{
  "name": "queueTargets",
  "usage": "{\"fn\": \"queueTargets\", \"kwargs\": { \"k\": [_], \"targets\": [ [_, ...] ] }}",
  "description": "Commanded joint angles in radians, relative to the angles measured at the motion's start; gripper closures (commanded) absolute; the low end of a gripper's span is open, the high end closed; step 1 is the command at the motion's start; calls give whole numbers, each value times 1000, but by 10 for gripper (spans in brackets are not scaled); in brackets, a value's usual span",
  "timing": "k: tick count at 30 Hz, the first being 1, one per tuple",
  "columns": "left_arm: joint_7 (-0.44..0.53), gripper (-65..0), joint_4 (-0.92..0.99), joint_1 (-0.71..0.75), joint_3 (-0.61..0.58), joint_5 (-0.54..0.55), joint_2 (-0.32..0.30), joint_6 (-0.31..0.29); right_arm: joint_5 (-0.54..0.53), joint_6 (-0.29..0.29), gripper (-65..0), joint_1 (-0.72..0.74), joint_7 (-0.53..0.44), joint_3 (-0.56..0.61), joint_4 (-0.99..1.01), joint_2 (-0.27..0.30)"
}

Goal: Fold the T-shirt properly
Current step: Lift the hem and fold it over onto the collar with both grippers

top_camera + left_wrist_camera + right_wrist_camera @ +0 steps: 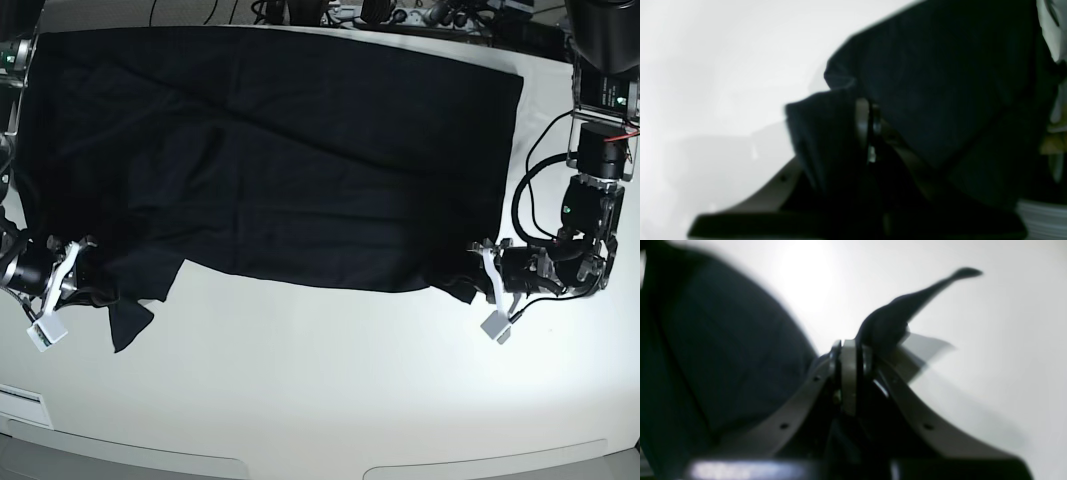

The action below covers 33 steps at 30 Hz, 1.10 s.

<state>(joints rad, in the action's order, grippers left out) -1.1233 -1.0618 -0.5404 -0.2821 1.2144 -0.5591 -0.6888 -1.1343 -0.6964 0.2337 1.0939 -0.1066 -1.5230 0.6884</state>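
Gripping T-shirt (270,150) corners | left pincer (487,275) | right pincer (72,272)

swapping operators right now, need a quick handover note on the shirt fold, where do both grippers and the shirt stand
Left gripper: shut on the near edge of the plain black soft fabric T-shirt.
Right gripper: shut on the shirt's other near corner, by the sleeve.
The shirt's near side is lifted; the far part lies on the white table.
Done: both near corners gripped.
Left: no fold visible yet; the whole fold remains.

black t-shirt (270,150), near side lifted (near corners pinched), far part on white table
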Motion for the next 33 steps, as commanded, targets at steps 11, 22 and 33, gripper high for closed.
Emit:
{"fn": "queueTargets", "kwargs": {
  "k": [11,22,33],
  "targets": [
    [-66,0,-289,39,8,134,-188,-9,-137,-2,0,-272,70,-267,-189,63],
    [-68,0,-463,220,8,190,-335,-9,-208,-2,0,-492,152,-389,-263,83],
    [-210,0,-584,235,8,269,-458,-9,-227,6,0,-545,256,-398,-349,108]
  ]
}}
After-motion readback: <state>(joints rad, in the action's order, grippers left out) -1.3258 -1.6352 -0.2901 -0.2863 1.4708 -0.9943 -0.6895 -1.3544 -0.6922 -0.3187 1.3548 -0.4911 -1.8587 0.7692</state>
